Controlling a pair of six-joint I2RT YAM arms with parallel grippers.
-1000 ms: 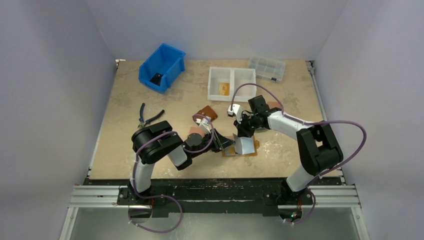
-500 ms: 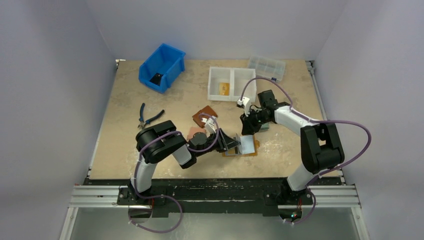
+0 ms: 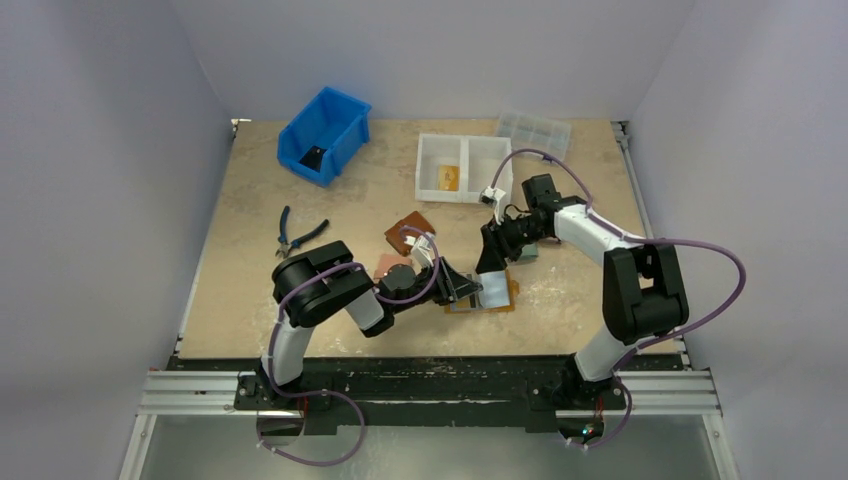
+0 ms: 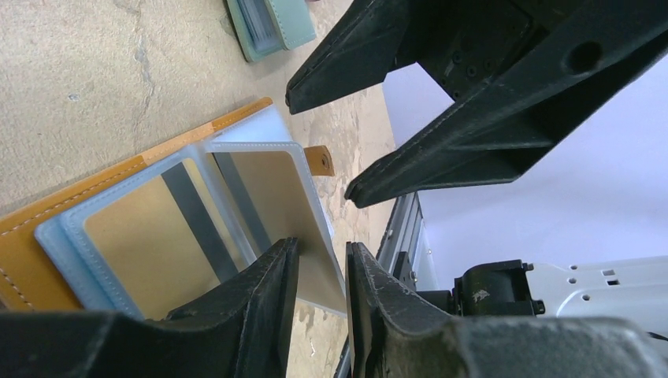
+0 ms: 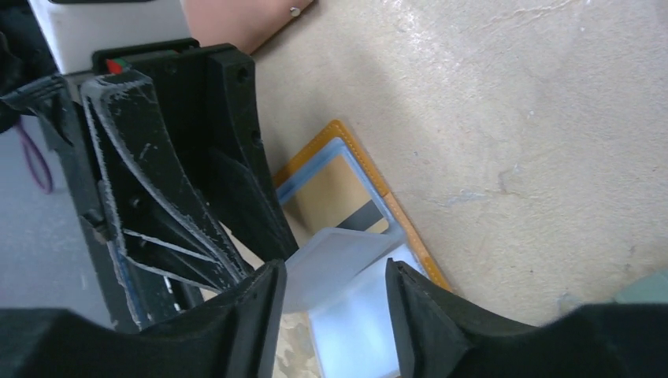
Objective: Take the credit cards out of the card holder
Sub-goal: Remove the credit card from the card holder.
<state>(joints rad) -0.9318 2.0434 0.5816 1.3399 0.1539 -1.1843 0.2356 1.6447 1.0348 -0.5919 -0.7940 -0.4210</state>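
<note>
Left hand (image 4: 321,250) part open around card holder (image 4: 20,260) page, edge hidden

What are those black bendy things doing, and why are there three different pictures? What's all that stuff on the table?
Those are two robot arms, a left arm and a right arm, bolted to the near edge of the table. Each ends in a pincer with two fingers. One picture looks down from above. The other two come from little cameras on the wrists, so you see the fingers close up. On the table lies an open orange card holder with cards in clear plastic pages. There's also a blue bin, a white tray, pliers and a brown wallet. The left pincer has one plastic page between its fingers; it isn't squeezing it. The right pincer is open and holds nothing.
</note>
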